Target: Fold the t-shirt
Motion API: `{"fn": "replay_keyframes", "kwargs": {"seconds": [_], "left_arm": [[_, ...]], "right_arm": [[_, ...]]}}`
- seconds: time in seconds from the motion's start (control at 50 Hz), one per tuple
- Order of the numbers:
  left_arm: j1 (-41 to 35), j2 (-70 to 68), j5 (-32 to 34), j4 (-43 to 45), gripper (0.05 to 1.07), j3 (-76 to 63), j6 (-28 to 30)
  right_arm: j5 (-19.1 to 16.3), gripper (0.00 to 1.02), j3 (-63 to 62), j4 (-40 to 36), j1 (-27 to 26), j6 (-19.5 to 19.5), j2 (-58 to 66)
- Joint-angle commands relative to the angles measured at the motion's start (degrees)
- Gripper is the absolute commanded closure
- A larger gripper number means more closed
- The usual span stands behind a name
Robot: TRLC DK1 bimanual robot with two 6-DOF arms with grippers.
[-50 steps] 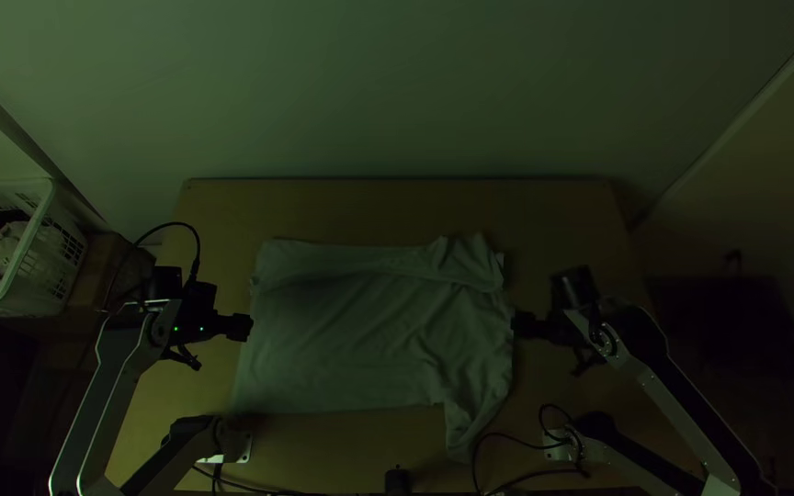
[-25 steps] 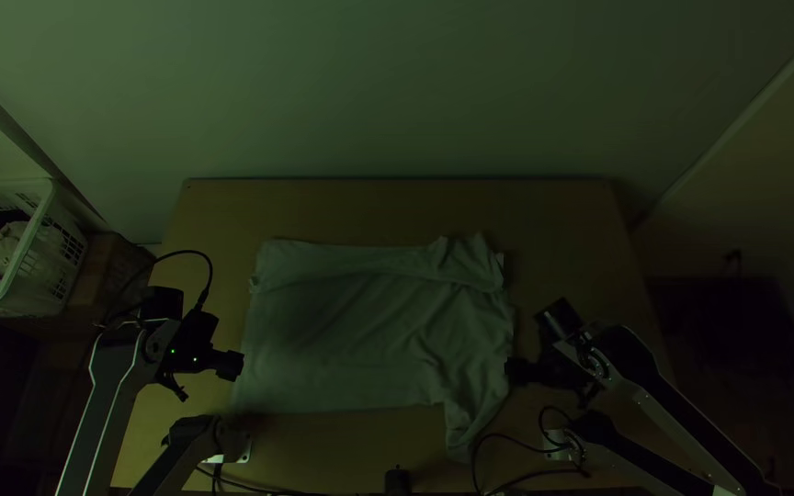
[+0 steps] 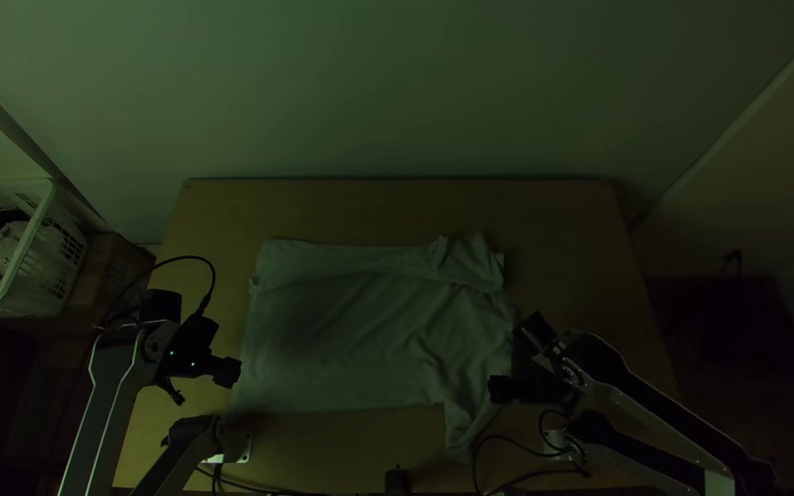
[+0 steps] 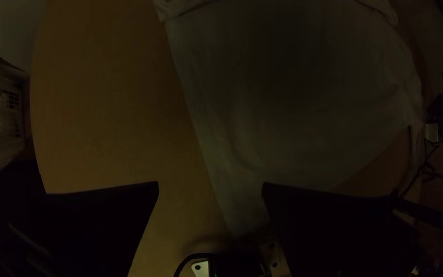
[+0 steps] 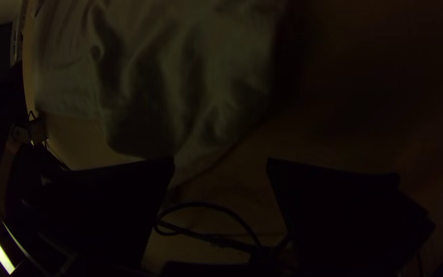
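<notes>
Lying mostly spread on the wooden table [image 3: 369, 207], the t-shirt [image 3: 351, 340] shows a far-side fold; we see the left gripper [image 3: 234, 372] beside its left edge, the right gripper [image 3: 491, 389] near its near-right corner, both wide.

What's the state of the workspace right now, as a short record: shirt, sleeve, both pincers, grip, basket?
shirt: T-shirt mostly spread, wrinkled on the right; strip along its far side folded over
sleeve: right-hand sleeve points toward the table's near edge
left pincer: open, at the shirt's left edge
right pincer: open, by the shirt's right side near that sleeve
grip: no cloth held by either
basket: light-coloured, left of the table, items inside
</notes>
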Motion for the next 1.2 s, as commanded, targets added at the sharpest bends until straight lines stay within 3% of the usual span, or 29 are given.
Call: {"fn": "replay_keyframes", "kwargs": {"seconds": [0.0, 0.22, 0.34, 0.5, 0.64, 1.04, 1.18], "left_arm": [[0.4, 0.5, -0.2, -1.2, 0.10, -1.4, 2.3], [1.0, 2.9, -0.2, -1.1, 0.10, -1.3, 3.7], [1.1, 3.5, -0.2, -1.0, 0.10, -1.6, 5.4], [1.6, 5.0, -0.3, -0.9, 0.10, -2.4, 9.4], [2.8, 7.3, -0.4, -0.2, 0.10, -2.5, 14.1], [0.7, 15.5, -2.8, -3.1, 0.11, -3.4, 21.5], [-1.8, 19.2, -2.8, -3.9, 0.11, -3.0, 21.0]], "right_arm": [[-0.6, 0.30, -1.6, 2.6, 1.3, 1.6, 2.1], [-1.4, 0.31, -2.1, 4.5, 4.6, 1.6, 6.6], [-1.5, 0.52, -2.9, 6.6, 4.8, 1.3, 7.9], [-2.9, 0.55, -3.7, 7.1, 5.2, 0.6, 9.9], [-2.7, 1.00, -3.3, 8.4, 5.0, -1.2, 9.5], [-2.7, 1.00, -3.5, 9.5, 3.7, -1.4, 9.6], [-2.7, 1.00, -3.7, 10.2, 3.5, -1.4, 9.7]]}}
